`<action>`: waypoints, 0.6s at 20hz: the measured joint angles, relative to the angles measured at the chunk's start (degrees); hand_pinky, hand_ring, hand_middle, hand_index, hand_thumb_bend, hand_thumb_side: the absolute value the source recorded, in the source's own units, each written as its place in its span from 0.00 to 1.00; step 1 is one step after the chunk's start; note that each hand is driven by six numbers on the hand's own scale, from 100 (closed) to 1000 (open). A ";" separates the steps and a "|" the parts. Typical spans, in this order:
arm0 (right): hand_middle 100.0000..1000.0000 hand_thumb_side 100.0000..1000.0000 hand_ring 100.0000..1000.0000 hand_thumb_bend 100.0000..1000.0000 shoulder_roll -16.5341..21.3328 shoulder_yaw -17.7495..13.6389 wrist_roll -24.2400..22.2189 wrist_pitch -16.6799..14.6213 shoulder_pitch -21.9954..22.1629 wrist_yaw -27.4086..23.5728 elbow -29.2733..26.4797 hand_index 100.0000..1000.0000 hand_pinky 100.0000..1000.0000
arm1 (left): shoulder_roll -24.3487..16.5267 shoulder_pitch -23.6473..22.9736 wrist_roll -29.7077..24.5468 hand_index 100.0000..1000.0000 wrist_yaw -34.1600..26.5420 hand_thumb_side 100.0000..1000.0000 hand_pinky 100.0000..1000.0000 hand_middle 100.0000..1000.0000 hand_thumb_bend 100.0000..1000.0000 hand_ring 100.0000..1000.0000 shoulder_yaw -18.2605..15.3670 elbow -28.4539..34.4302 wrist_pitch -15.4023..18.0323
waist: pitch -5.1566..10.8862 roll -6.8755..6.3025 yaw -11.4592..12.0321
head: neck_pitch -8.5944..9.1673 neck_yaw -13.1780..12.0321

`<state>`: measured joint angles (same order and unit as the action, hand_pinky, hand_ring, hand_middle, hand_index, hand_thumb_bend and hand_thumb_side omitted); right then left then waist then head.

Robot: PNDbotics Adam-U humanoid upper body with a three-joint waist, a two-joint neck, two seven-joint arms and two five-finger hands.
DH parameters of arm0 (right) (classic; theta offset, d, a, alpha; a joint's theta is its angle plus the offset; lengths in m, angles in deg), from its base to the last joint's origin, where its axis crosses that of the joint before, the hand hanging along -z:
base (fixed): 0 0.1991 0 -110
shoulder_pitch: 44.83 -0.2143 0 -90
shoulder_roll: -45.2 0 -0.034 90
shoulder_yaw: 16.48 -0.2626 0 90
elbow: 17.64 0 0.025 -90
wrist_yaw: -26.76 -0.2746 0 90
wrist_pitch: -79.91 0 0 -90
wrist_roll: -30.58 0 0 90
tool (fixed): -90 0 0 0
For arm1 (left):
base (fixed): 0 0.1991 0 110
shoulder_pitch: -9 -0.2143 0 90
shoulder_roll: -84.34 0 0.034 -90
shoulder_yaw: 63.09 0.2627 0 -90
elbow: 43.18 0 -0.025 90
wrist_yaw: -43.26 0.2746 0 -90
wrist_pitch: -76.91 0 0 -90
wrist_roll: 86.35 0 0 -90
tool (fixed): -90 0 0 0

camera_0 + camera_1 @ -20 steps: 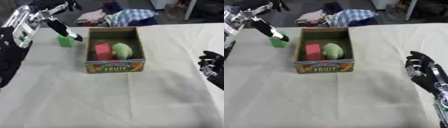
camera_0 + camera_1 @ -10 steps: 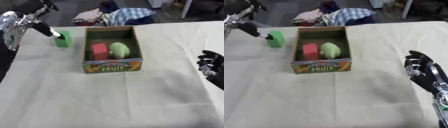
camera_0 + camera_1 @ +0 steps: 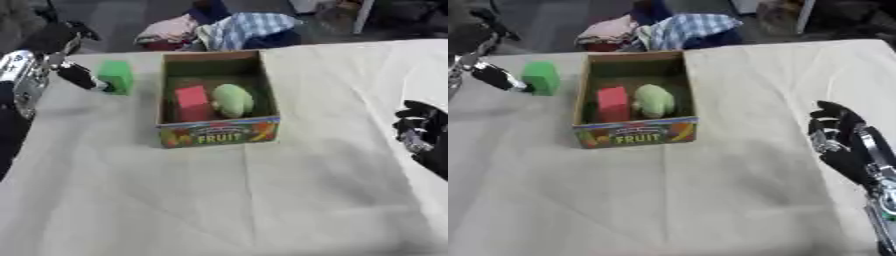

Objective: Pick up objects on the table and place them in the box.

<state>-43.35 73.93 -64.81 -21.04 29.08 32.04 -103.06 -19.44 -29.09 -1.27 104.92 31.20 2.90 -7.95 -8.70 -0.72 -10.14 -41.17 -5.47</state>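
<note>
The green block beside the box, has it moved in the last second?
No. The green block stands left of the fruit box, level with its far end, as before; only the camera has shifted.

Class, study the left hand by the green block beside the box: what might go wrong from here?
1. The left hand meets the green block only at a fingertip, so it may topple or slide away.
2. The block stands close to the box wall; a push could jam it there.
</note>
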 measured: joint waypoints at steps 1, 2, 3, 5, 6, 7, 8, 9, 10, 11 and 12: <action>0.70 0.42 0.69 0.00 0.00 0.00 -0.01 -0.01 -0.09 -0.10 0.00 0.87 0.57 | 0.00 -0.01 0.17 0.79 0.23 0.27 0.73 0.73 0.75 0.70 -0.10 -0.25 -0.09 | -0.23 0.13 -0.17 | 0.16 -0.01; 0.70 0.42 0.69 0.00 0.00 0.00 -0.03 -0.03 -0.11 -0.17 0.00 0.87 0.57 | 0.00 -0.01 0.33 0.78 0.46 0.26 0.72 0.73 0.73 0.70 -0.26 -0.52 -0.21 | -0.52 0.19 -0.35 | 0.36 -0.02; 0.70 0.43 0.69 0.00 -0.01 0.00 -0.05 -0.05 -0.15 -0.22 0.00 0.87 0.57 | 0.00 -0.04 0.43 0.78 0.66 0.23 0.72 0.72 0.71 0.69 -0.38 -0.79 -0.32 | -0.77 0.20 -0.53 | 0.47 -0.03; 0.70 0.43 0.69 0.00 -0.01 0.01 -0.10 -0.10 -0.48 -0.32 0.00 0.87 0.57 | 0.00 -0.06 0.69 0.77 0.93 0.22 0.72 0.71 0.70 0.68 -0.67 -1.22 -0.56 | -1.26 0.18 -0.97 | 0.64 -0.06; 0.70 0.43 0.69 0.00 -0.01 0.01 -0.11 -0.11 -0.59 -0.34 0.00 0.87 0.57 | 0.00 -0.07 0.85 0.77 0.99 0.20 0.72 0.71 0.68 0.68 -0.73 -1.39 -0.71 | -1.49 0.19 -1.17 | 0.86 -0.09; 0.70 0.43 0.69 0.00 -0.01 0.01 -0.12 -0.12 -0.60 -0.36 0.00 0.87 0.57 | 0.00 -0.08 1.07 0.76 1.06 0.19 0.71 0.70 0.67 0.67 -0.85 -1.58 -0.85 | -1.72 0.20 -1.38 | 0.98 -0.14; 0.70 0.43 0.69 0.00 -0.01 0.01 -0.12 -0.12 -0.62 -0.36 0.00 0.87 0.57 | 0.00 -0.11 1.36 0.76 1.10 0.19 0.71 0.70 0.67 0.67 -1.01 -1.69 -1.02 | -1.95 0.19 -1.64 | 1.03 -0.19; 0.70 0.43 0.69 0.00 -0.01 0.01 -0.12 -0.13 -0.67 -0.37 0.00 0.87 0.57 | 0.00 -0.12 1.61 0.76 1.15 0.17 0.71 0.70 0.65 0.67 -1.03 -1.89 -1.18 | -2.13 0.18 -1.90 | 1.14 -0.23; 0.70 0.43 0.69 0.00 -0.01 0.01 -0.13 -0.13 -0.81 -0.38 0.00 0.87 0.57 | 0.00 -0.14 1.88 0.76 1.21 0.16 0.71 0.70 0.65 0.67 -1.04 -1.96 -1.31 | -2.28 0.18 -2.12 | 1.28 -0.25; 0.70 0.43 0.69 0.00 -0.01 0.01 -0.13 -0.13 -0.99 -0.38 0.00 0.87 0.57 | 0.00 -0.16 2.21 0.76 1.35 0.16 0.71 0.70 0.65 0.67 -1.05 -2.01 -1.47 | -2.45 0.18 -2.29 | 1.44 -0.25; 0.70 0.43 0.69 0.00 -0.01 0.01 -0.13 -0.14 -1.11 -0.39 0.00 0.87 0.57 | 0.00 -0.21 2.57 0.76 1.48 0.15 0.71 0.70 0.64 0.67 -1.06 -2.13 -1.69 | -2.61 0.18 -2.46 | 1.47 -0.25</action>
<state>-43.36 73.94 -64.95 -21.18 27.97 31.65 -103.06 -19.44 -29.30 1.30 106.40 30.15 0.77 -9.64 -11.31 -0.54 -12.59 -39.70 -5.72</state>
